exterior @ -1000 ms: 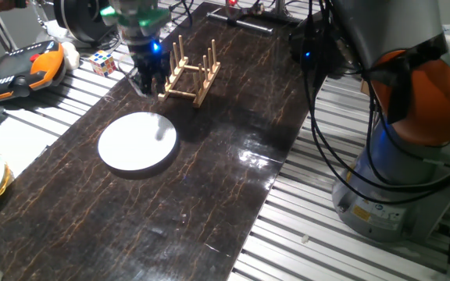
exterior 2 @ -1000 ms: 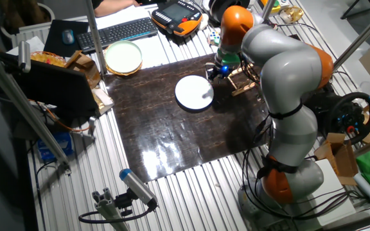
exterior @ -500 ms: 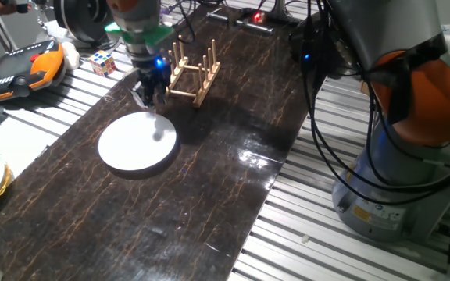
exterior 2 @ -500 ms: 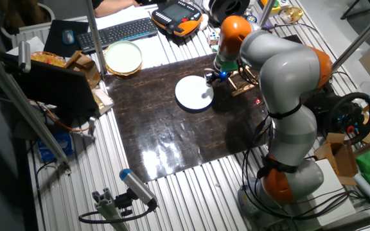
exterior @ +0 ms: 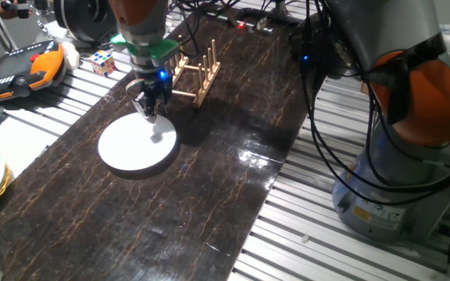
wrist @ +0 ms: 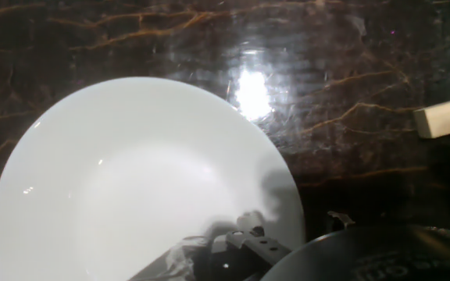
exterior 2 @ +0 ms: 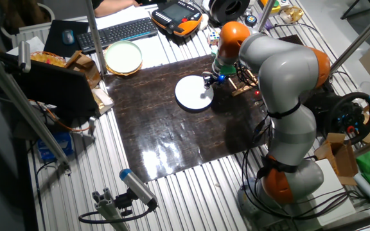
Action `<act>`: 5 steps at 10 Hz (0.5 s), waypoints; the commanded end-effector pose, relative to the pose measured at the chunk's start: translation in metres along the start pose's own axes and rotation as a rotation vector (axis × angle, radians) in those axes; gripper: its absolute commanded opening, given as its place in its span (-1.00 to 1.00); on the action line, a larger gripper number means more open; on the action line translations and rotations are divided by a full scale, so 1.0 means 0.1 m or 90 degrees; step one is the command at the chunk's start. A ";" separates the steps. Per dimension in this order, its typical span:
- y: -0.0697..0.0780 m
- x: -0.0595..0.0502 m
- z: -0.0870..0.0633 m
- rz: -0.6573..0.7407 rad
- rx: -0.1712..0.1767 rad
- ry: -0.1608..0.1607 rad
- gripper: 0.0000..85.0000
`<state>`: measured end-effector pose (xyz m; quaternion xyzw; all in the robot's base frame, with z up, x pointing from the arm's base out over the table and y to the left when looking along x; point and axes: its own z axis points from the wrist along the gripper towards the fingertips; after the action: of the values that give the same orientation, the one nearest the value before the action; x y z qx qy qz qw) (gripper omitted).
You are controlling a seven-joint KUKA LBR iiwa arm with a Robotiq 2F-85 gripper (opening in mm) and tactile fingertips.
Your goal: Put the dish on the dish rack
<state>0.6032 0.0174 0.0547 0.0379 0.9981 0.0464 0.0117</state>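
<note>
Over the unmarked dish [exterior: 135, 143], the claw [exterior: 148, 112].

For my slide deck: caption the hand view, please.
Hand view: white dish flat on the dark marble-patterned mat, rack corner at right.

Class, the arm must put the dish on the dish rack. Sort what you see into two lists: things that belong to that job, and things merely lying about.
Belongs to the job:
- white dish, flat on the dark mat
- wooden dish rack, beside it
- gripper, over the dish's rim

Just lying about:
- Rubik's cube
- orange and black pendant
- keyboard
- pale plate off the mat
</note>
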 end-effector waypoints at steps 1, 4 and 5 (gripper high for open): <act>0.02 0.01 0.02 0.001 0.000 -0.001 0.08; 0.04 0.04 0.10 0.003 -0.004 -0.009 0.11; 0.05 0.05 0.10 0.002 -0.007 -0.009 0.11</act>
<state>0.5993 0.0236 0.0446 0.0397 0.9977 0.0524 0.0185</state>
